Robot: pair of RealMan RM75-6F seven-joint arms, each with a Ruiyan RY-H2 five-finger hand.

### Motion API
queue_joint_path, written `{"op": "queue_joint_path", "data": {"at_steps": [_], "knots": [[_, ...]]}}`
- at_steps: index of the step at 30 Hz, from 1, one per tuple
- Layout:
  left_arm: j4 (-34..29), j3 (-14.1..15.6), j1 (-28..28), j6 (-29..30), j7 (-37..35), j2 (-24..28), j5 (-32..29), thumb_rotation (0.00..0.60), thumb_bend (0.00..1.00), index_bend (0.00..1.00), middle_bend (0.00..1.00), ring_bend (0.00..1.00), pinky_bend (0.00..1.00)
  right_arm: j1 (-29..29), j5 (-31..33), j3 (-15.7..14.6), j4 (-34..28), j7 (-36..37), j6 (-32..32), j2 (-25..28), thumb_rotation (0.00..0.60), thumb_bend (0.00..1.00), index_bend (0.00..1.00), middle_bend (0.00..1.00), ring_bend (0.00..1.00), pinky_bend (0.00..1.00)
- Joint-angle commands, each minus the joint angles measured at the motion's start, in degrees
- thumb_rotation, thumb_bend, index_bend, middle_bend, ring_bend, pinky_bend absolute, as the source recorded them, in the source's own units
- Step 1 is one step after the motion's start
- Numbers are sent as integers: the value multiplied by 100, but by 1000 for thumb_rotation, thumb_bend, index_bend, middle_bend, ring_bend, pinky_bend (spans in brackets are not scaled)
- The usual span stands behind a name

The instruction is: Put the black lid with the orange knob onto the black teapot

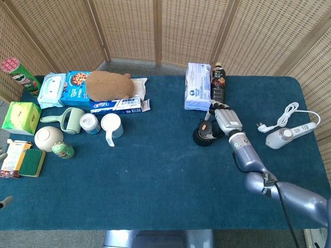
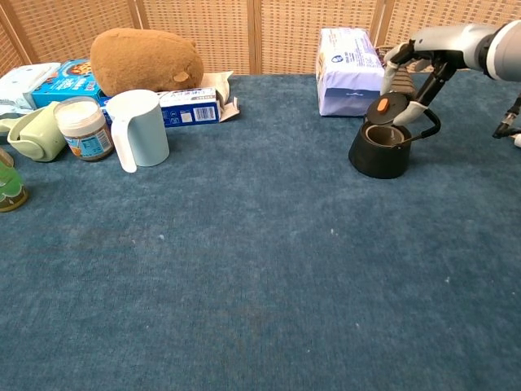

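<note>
The black teapot (image 1: 202,139) (image 2: 379,155) stands open-topped on the blue table, just in front of the tissue pack. My right hand (image 1: 225,120) (image 2: 413,68) reaches in from the right and pinches the black lid with the orange knob (image 1: 206,127) (image 2: 388,107). The lid hangs tilted just above the teapot's opening, toward its far rim, and in the chest view a gap shows between lid and pot. The teapot's handle points right, under the hand. My left hand shows only its fingertips, at the left edge of the head view.
Behind the teapot are a white-blue tissue pack (image 1: 198,87) (image 2: 348,71) and a dark bottle (image 1: 217,89). A white handheld device with a cord (image 1: 283,136) lies at the right. A white mug (image 2: 138,127), a jar, boxes and a brown plush (image 2: 145,59) fill the left.
</note>
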Motion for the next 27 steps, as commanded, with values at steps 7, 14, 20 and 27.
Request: {"op": "queue_joint_path", "data": {"at_steps": [7, 14, 20, 27], "knots": [[-27, 6, 25, 35, 64, -21, 23, 600, 122, 0, 0, 0, 48, -26, -207, -90, 297, 275, -150, -95, 600, 214, 449, 33, 2, 0], [-43, 0, 9, -7, 102, -28, 5, 600, 122, 0, 0, 0, 48, -55, -327, -149, 421, 427, -187, -182, 600, 214, 450, 33, 3, 0], [-48, -4, 1, -31, 113, -26, -12, 600, 122, 0, 0, 0, 48, -44, -356, -198, 523, 469, -233, -244, 600, 214, 450, 33, 3, 0], [-55, -6, 4, -33, 119, -25, -18, 600, 122, 0, 0, 0, 48, -24, -309, -235, 544, 474, -305, -223, 600, 214, 354, 23, 0, 0]]}}
